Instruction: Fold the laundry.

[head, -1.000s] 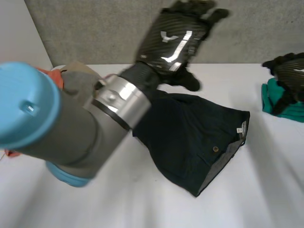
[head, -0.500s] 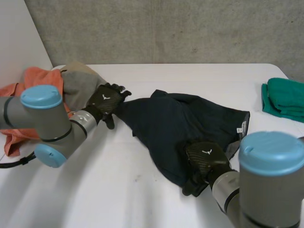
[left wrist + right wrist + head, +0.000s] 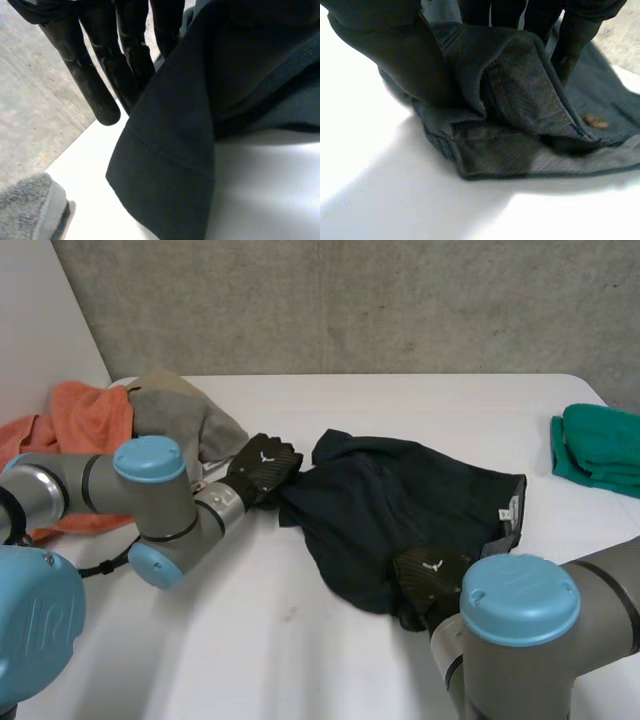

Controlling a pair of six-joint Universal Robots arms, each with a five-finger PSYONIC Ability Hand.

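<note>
The right hand (image 3: pixel 395 55) was pinched closed on a fold at the near waistband corner of the dark shorts (image 3: pixel 400 495), probably to carry it over. The left hand (image 3: pixel 262 466) sat at the opposite hem, seemingly to anchor it, though its grasp could not be told. The shorts lay mid-desk (image 3: pixel 300 660).

The green cloth (image 3: pixel 598 452) runs off the head view's edge; the label (image 3: pixel 507 510) on the dark shorts (image 3: pixel 400 495) is unreadably small.

Dark shorts (image 3: pixel 400 495), green cloth (image 3: pixel 600 445) on table (image 3: pixel 290 650)
</note>
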